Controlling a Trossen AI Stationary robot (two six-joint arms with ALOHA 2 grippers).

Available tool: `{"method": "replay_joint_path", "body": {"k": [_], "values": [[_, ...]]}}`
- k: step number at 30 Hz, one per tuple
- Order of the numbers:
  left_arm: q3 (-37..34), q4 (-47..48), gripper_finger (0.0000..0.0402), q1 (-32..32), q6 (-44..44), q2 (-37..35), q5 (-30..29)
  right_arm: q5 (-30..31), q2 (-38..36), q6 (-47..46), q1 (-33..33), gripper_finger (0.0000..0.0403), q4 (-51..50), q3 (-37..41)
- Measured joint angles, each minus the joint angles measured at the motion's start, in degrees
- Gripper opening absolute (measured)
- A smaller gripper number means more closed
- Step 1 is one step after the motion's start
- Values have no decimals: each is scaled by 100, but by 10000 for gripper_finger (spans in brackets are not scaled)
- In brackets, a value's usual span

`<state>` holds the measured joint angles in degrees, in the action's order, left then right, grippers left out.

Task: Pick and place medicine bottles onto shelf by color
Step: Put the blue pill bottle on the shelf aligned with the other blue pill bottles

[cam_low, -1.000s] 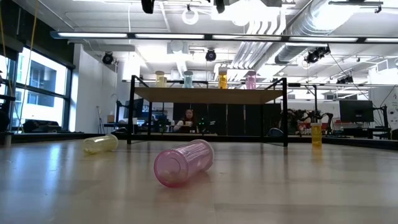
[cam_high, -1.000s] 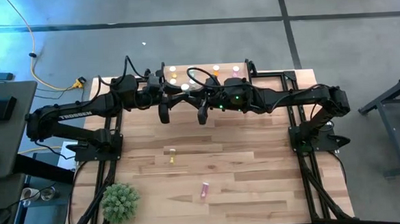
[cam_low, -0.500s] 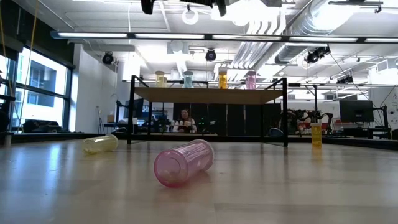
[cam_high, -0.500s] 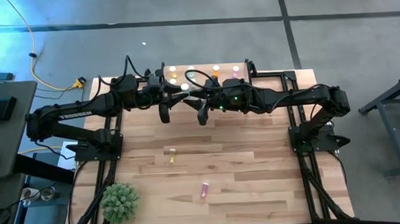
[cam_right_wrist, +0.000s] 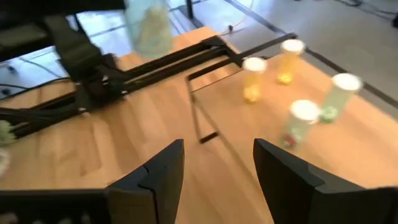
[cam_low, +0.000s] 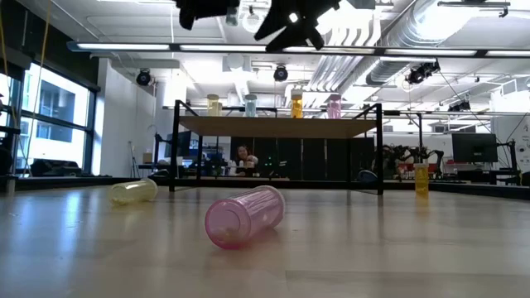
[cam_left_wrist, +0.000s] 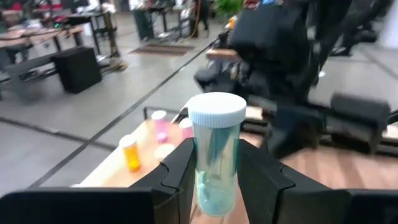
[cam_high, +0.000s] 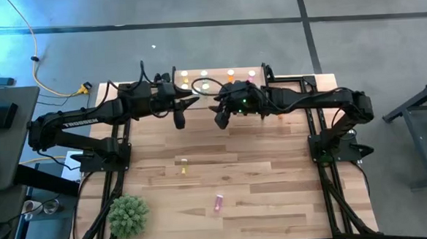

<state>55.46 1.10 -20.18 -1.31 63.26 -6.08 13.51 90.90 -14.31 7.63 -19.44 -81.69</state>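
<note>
My left gripper (cam_high: pixel 178 119) hangs high over the table's far middle, shut on a pale green bottle (cam_left_wrist: pixel 215 163) with a white cap. My right gripper (cam_high: pixel 221 119) hangs close to its right, open and with nothing between its fingers (cam_right_wrist: pixel 163 174). The shelf (cam_low: pixel 277 127) stands at the far edge on black legs, with several bottles upright on it: yellow (cam_low: pixel 214 104), green (cam_low: pixel 250 104), orange (cam_low: pixel 296 104) and pink (cam_low: pixel 334 105). A pink bottle (cam_high: pixel 218 202) and a yellow bottle (cam_high: pixel 184 165) lie on their sides on the tabletop. My left gripper pinches the green bottle's lower body (cam_left_wrist: pixel 214 186) between its two fingers (cam_left_wrist: pixel 180 171), one on each side. The white cap (cam_left_wrist: pixel 216 111) and the upper body stick out past the fingertips. The bottle is lifted well clear of the table.
A small green plant (cam_high: pixel 127 215) stands at the near left corner. A yellow-orange bottle (cam_low: pixel 421 179) stands upright far right on the table. A person sits in the room beyond the shelf (cam_low: pixel 241 157). The bare planks lie between the lying bottles and the shelf.
My right gripper has come down a little, and has turned. My left gripper has shifted slightly toward the right. Both grippers now reach lower into the low view than before.
</note>
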Motion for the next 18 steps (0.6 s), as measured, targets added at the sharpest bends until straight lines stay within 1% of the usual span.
{"method": "replay_joint_path", "body": {"k": [6,8,12,15,18], "values": [[0,483,94,0,-217,24,-466,0,-125,279,385,184,49,0],[0,569,94,0,-219,68,-529,0,-157,323,508,184,131,-10],[2,607,94,0,-209,256,-602,-74,-177,742,672,184,131,-199],[2,592,94,7,-207,460,-614,-315,-185,1099,733,184,143,-470],[0,546,94,7,-195,672,-662,-716,-187,1324,795,184,149,-718]]}}
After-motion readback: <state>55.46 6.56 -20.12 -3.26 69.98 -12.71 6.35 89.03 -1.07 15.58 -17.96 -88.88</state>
